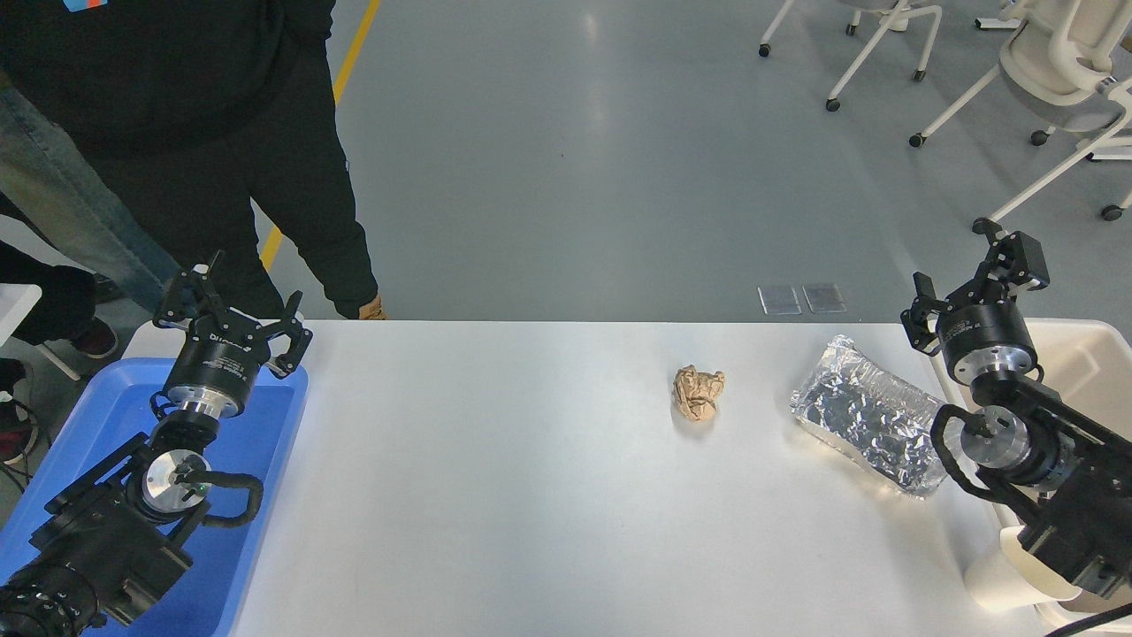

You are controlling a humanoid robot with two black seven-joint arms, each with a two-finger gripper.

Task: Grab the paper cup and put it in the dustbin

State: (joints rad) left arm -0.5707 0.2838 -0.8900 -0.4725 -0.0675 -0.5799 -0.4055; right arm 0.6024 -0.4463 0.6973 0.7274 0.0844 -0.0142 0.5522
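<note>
My right gripper [970,281] is open and empty, raised above the far left corner of the beige dustbin [1089,364], which stands at the table's right edge. A cream-white rounded thing that looks like the paper cup [998,579] lies at the lower right, by the dustbin's near corner. My right arm partly hides it. I cannot tell whether it lies inside the bin or beside it. My left gripper [235,308] is open and parked above the blue tray at the lower left.
A crumpled brown paper ball [699,393] lies mid-table. A crinkled silver foil container [868,426] lies just left of the dustbin. A blue shallow tray [265,442] sits at the left. A person in dark clothes [221,133] stands at the far left. White chairs stand at the far right.
</note>
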